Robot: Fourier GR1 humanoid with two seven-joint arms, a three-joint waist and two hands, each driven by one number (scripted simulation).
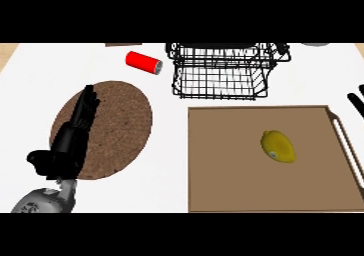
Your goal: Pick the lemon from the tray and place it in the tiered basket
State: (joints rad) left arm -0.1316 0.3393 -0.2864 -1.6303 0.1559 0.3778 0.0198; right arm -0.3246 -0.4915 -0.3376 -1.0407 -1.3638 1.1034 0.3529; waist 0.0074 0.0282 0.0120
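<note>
We see the lemon (278,146) lying on the brown tray (229,190), right of the tray's middle, nearer its handle side. The tray sits toward the counter's (170,150) right edge, and the black wire tiered basket (222,70) stands just beyond it at the far edge. Our left hand (73,134) lies over a round brown mat (126,120), fingers straight and holding nothing. Our right hand (360,105) shows at the right edge, fingers straight, empty. A red can (143,62) lies left of the basket.
</note>
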